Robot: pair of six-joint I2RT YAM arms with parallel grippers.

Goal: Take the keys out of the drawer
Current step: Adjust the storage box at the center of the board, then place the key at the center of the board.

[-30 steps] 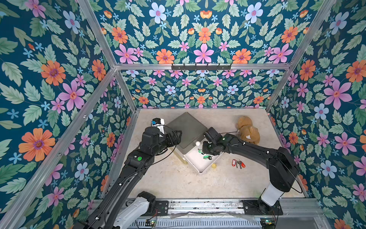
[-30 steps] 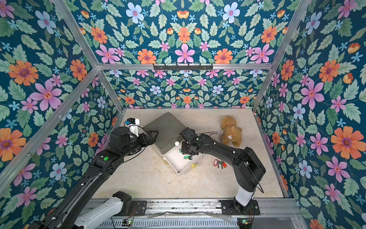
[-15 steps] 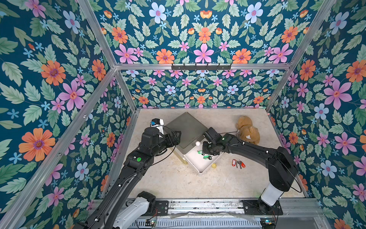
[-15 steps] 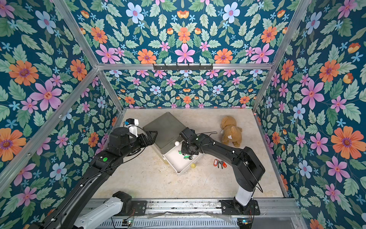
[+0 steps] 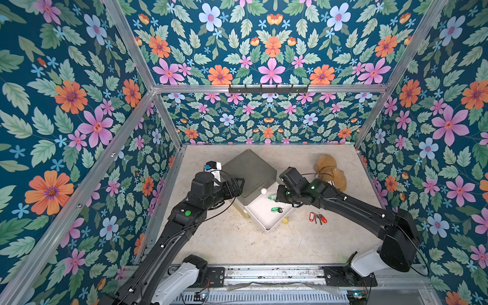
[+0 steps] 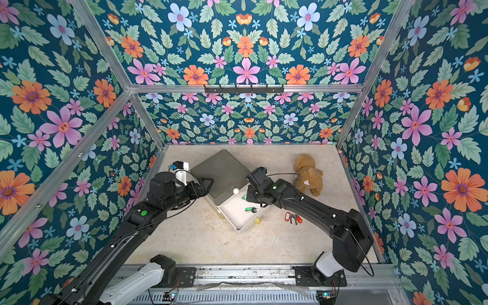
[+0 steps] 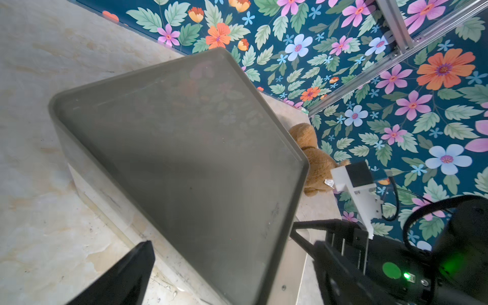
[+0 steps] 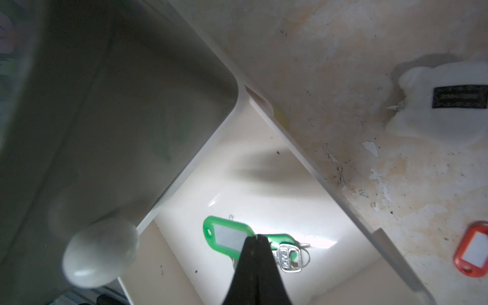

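Black jointed arms (image 5: pixel 169 237), white bases (image 5: pixel 179 280), green dots (image 5: pixel 187 212), thin black cables (image 7: pixel 395 195).

Top views high overhead, wrist cameras close, sharing cabinet (image 7: pixel 171 158)

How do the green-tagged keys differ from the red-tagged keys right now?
The green-tagged keys lie inside the open white drawer; the red-tagged keys lie outside it on the table. The shut right end effector has its tips at the green-tagged keys; nothing touches the red-tagged keys. Both are small metal keys with oblong plastic tags.
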